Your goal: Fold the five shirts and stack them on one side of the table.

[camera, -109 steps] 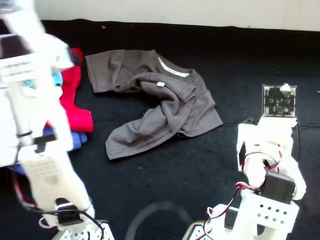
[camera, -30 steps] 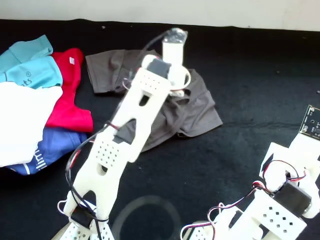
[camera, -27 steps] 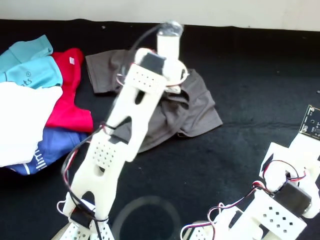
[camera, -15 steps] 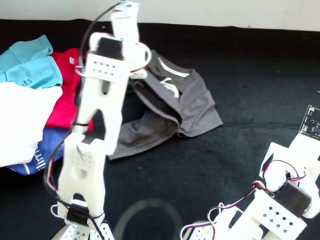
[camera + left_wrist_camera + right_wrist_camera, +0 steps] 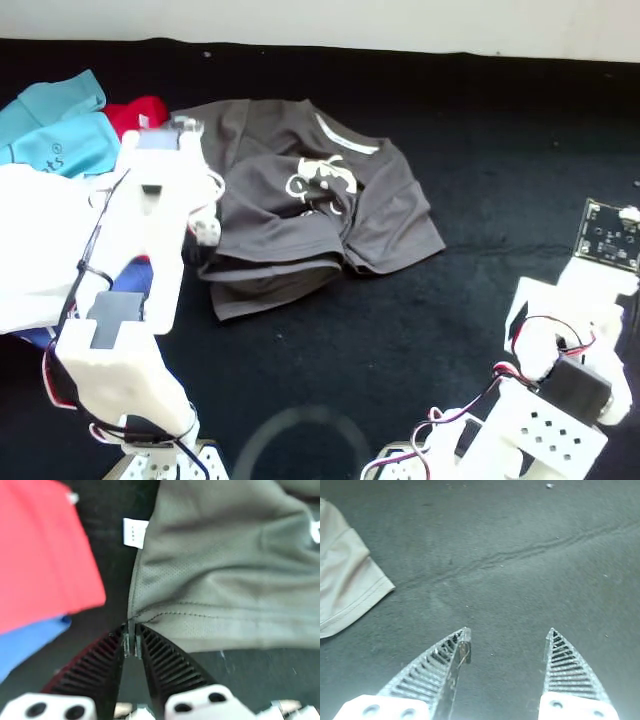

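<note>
A dark grey shirt [image 5: 330, 215] with a white print lies spread in the middle of the black table, its lower edge bunched. My left gripper [image 5: 204, 238] sits at the shirt's left edge, shut on its hem [image 5: 131, 641], just below a white tag [image 5: 135, 532]. Beside it are a red shirt [image 5: 45, 555] and a blue shirt [image 5: 25, 640]. My right gripper [image 5: 508, 635] hangs open over bare black cloth at the front right, with a corner of the grey shirt [image 5: 345, 595] off to one side.
A pile at the table's left holds a teal shirt [image 5: 60, 130], a red shirt [image 5: 140, 112], a white shirt [image 5: 40, 250] and a blue shirt [image 5: 135, 278]. The right arm [image 5: 560, 340] stands at the front right. Bare black table [image 5: 500, 150] lies behind it.
My left arm swung from the far middle back toward the front left, dragging the grey shirt's edge along. The shirt opened out and its white print shows. The right arm shifted slightly.
</note>
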Motion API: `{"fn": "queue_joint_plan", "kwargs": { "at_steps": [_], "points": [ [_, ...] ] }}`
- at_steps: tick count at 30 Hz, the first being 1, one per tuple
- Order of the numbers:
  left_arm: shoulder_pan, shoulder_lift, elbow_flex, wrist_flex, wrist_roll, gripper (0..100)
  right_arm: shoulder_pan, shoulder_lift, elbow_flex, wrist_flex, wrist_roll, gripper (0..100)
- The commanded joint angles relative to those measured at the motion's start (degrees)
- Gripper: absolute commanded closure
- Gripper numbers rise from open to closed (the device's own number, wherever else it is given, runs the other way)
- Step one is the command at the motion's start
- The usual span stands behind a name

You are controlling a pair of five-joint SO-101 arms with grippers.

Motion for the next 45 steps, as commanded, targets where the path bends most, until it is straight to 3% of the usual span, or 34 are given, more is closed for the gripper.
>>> {"fn": "queue_joint_plan", "kwargs": {
  "at_steps": [1,4,10,18,21,29,34,45],
  "points": [
    [-0.3,-3.6,5.2,-7.5,-0.3,99,-2.5,-0.4,0.1,0.0,-0.7,76.2],
    [-0.6,-3.6,5.4,-7.6,-0.3,97,-3.8,-0.4,0.1,0.1,-0.7,76.2],
    [-0.7,-3.6,1.9,3.1,1.7,70,-5.4,-0.4,0.1,0.1,-0.7,76.2],
    [-1.5,-3.4,-17.8,18.5,4.2,69,-7.2,-0.4,0.1,0.0,-0.7,76.2],
    [-1.5,-2.9,-18.2,16.4,4.3,69,-8.4,-0.4,0.1,0.0,-0.7,76.2],
    [-3.6,3.6,-3.0,-2.5,8.4,69,-8.4,-0.4,0.1,0.1,-0.6,76.2],
    [-3.3,6.8,-1.5,-1.2,8.1,75,-8.3,-0.4,0.1,0.1,-0.7,76.2],
    [1.6,14.5,-2.2,0.4,8.3,78,-8.4,-0.4,0.2,0.1,-0.7,76.2]
  ]
}}
